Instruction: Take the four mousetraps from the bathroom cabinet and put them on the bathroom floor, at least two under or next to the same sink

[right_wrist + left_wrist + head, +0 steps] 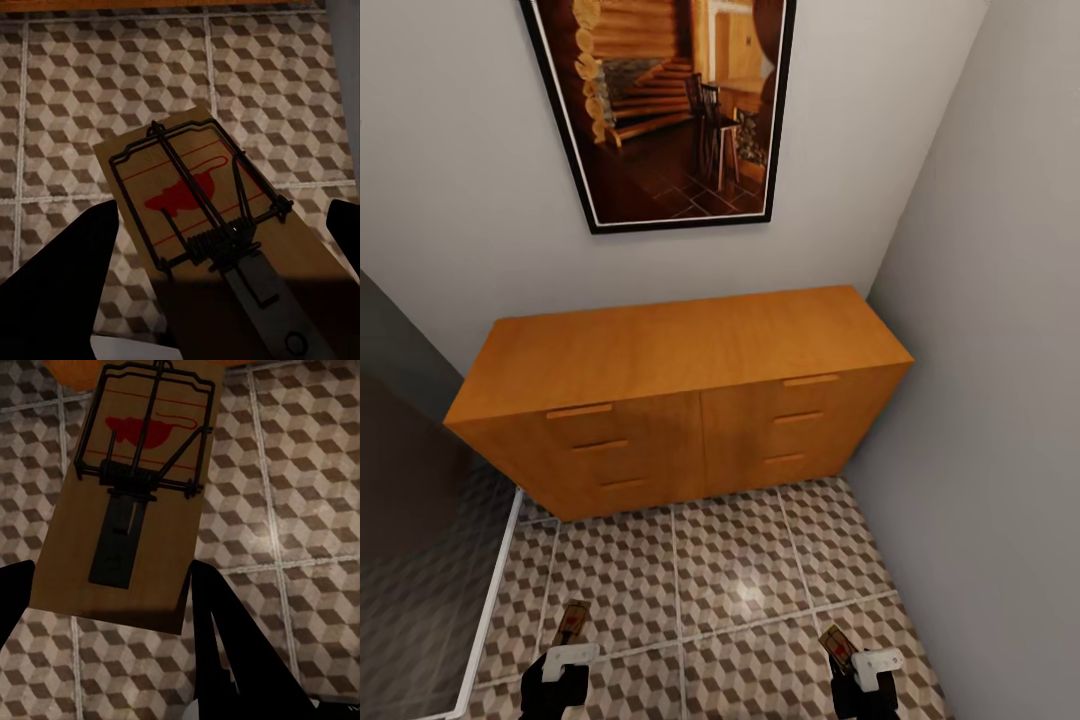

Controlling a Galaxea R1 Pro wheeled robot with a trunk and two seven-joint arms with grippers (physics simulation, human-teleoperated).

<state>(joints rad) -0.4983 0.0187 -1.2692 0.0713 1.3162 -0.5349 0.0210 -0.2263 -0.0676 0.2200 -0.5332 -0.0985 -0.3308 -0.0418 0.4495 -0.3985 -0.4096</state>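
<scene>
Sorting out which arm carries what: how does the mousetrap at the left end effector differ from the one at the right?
In the head view, the left mousetrap sits toward the shower side, the right mousetrap toward the grey wall. The left end effector's fingers hug their trap's board; the right end effector's fingers hug theirs too. Both share a brown board, black wire and red mark.

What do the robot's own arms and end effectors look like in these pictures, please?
In the head view, both arms are glossy black with rounded casings. Each carries a white block near the wrist. The left end effector and right end effector have black parts reaching forward from those blocks. In the wrist views the fingers are plain matte black, tapering wedges. No cables or markings are visible.
</scene>
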